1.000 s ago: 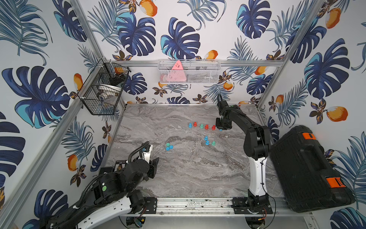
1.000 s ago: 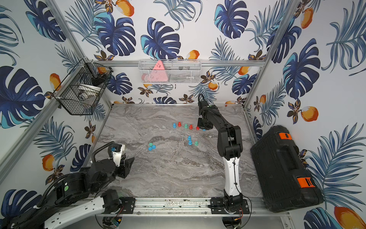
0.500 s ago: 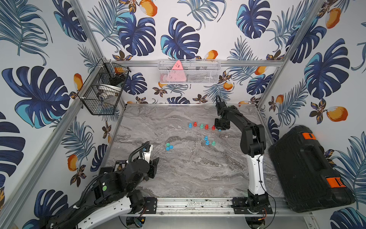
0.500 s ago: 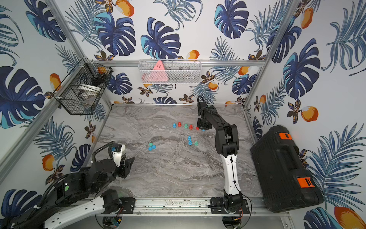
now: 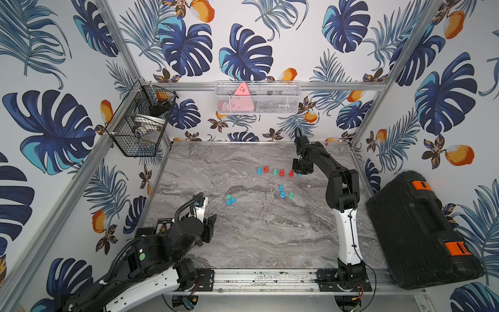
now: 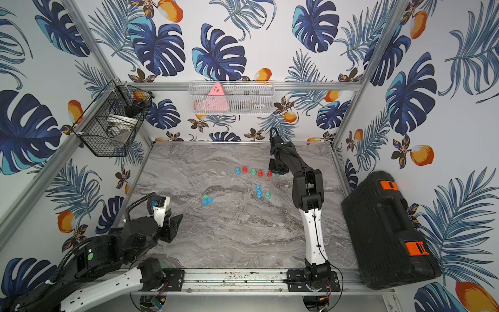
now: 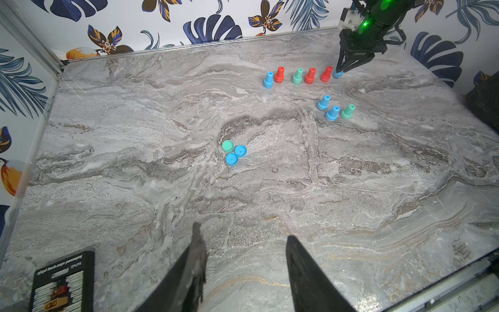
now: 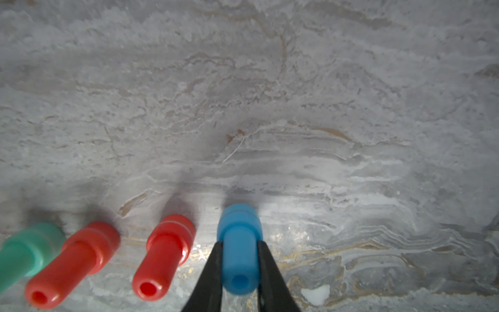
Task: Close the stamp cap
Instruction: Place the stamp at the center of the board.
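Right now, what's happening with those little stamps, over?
Right pincer shut on blue stamp, end of row. Left pincer open, empty. Red stamp close beside; loose caps mid-table.

Both arms have black joints and a white shell on the lower link: left arm [image 5: 172, 237], right arm [image 5: 341, 186]. Left bears a round green sticker [image 5: 141, 255] and a ribbed black hose [image 5: 186, 206]; a thin black cable [image 5: 351, 237] runs down the right's white link. Left gripper [image 7: 243, 232] — black wedge jaws.

The blue stamp [image 8: 239, 254] and nearest red stamp [image 8: 162, 256] look like smooth, glossy plastic. The marble-patterned tabletop [image 8: 270, 81] looks matt.
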`<state>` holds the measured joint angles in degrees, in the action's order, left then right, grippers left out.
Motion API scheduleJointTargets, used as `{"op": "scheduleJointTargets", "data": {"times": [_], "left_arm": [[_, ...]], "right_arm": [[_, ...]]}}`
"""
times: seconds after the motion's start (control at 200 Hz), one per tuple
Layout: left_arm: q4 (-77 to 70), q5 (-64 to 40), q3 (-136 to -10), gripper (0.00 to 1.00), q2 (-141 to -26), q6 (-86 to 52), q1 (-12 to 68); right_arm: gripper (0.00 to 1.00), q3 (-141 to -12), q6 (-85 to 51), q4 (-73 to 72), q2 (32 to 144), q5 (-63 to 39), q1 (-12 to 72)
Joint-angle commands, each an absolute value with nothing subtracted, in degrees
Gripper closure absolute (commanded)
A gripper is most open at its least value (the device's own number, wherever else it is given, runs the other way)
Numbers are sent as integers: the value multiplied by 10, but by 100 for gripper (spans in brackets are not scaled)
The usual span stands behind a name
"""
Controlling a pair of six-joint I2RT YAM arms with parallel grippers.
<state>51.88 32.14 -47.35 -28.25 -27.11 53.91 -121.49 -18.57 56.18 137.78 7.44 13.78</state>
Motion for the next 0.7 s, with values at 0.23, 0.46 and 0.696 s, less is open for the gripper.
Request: {"op": "scheduleJointTargets", "data": {"times": [0.23,0.46,0.696], "left_arm": [[517,332,-475,48,-280,-270,539],[517,333,-475,48,-281,-270,539],[519,336,-475,48,-280,-271,539]], "right_arm": [[75,-1204,-186,571,1381,73,137],[63,-1203,-185,577,1375,71,138],[60,-1171,-193,568,1338,70,143]]}}
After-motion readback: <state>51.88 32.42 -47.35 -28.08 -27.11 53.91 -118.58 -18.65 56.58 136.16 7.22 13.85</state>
